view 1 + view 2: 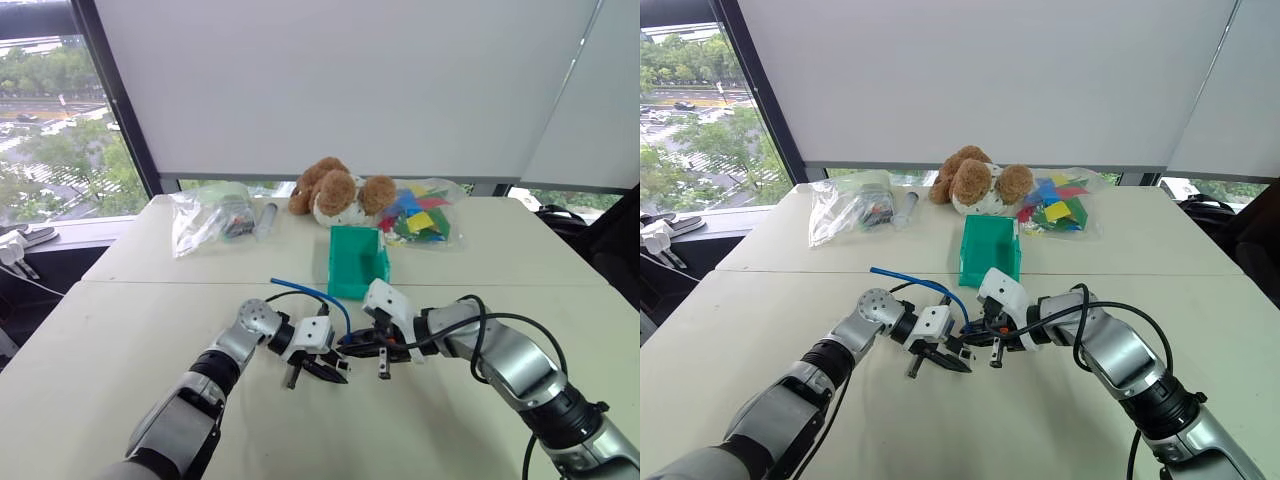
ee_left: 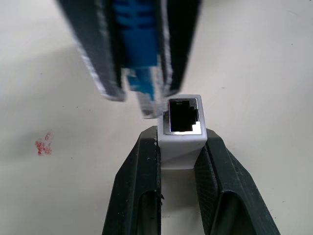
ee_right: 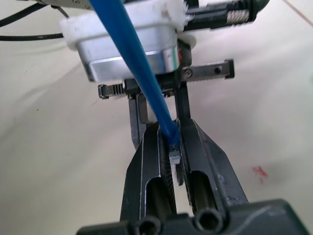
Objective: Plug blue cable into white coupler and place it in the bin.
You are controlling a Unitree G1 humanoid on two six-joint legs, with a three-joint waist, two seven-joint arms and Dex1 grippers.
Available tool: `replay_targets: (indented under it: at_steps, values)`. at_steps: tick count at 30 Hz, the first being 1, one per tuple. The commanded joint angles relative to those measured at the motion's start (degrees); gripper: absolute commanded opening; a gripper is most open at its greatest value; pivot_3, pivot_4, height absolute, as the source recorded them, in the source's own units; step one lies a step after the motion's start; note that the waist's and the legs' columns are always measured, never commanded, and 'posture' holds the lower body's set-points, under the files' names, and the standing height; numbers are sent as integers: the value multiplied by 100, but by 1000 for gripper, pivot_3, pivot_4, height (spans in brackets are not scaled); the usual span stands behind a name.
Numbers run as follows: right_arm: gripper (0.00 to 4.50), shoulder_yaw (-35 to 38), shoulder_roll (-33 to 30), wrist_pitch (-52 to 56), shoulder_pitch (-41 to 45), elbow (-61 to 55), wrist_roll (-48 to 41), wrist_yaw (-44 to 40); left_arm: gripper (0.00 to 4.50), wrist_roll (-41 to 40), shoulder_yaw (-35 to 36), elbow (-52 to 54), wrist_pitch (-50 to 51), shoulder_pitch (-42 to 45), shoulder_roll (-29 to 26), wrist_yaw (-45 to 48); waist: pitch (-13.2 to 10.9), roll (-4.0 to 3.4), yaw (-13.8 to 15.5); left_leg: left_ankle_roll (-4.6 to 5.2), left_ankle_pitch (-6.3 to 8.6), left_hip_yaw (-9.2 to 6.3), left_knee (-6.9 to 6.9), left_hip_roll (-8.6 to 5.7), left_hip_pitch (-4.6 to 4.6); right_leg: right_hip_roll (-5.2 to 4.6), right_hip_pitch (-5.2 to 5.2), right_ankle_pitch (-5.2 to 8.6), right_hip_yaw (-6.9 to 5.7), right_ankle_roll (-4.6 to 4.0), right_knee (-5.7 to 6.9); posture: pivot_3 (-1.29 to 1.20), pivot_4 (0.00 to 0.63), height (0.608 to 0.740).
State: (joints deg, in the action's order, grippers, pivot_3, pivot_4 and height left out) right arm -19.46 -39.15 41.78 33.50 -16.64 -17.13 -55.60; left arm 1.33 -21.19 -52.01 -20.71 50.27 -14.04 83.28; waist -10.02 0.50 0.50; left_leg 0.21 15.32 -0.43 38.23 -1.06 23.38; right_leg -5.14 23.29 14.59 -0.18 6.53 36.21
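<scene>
Above the pale worktop [image 1: 120, 300], just short of the bin [image 1: 357, 262], we held the two halves of the connection almost nose to nose. On our left, the left gripper [image 2: 181, 161] had its jaws clamped on the white coupler [image 2: 183, 125], the little block seated between the finger pads with its dark socket facing out toward the other arm. Moving right, the clear plug of the blue cable [image 2: 142, 93] hung just beside that socket, a shade off to one side and apparently a little above it, not yet entered. Farther right, the right gripper [image 3: 172, 161] had its jaws shut on the cable just behind the plug, the blue cord rising from between the fingers and arching back over the left wrist in the head views.

We judged the step in hand to be the insertion itself, and the care it called for was alignment before any push: the plug needed sliding sideways until it sat square with the socket mouth, its long axis matched to the coupler's, and only then driven straight in. A push from the present offset looked likely to catch the plug on the coupler's metal rim or twist the block in its grip. Behind us, the bin stood open and close to both grippers, awaiting the joined pair.
</scene>
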Motion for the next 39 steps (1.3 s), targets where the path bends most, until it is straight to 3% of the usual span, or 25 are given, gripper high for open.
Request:
replay_targets:
  at_steps: [1,34,35,39]
  values:
    - [0,14,-6,-57,-8,-203,37,-31,356,310,-89,-213,73,-66,-117,-194,0,0,0,0,0,0,0,0,0,0,0,0,0,0,0,0,150,740]
    - [0,-303,-8,-205,-196,-216,390,-19,356,311,-111,-155,110,-116,-83,-207,3,0,2,0,0,0,0,0,-1,0,-2,0,0,0,0,0,150,740]
    - [0,-320,-26,-230,-202,-194,438,-27,356,325,-123,410,446,-329,-176,-237,3,1,2,0,0,0,0,-1,-1,0,-2,0,0,0,0,0,150,740]
    - [0,-336,-7,-217,-226,-155,496,-51,356,316,-122,-20,195,-162,-112,-232,5,1,6,0,0,-1,0,0,-2,1,-3,0,0,0,1,0,150,740]
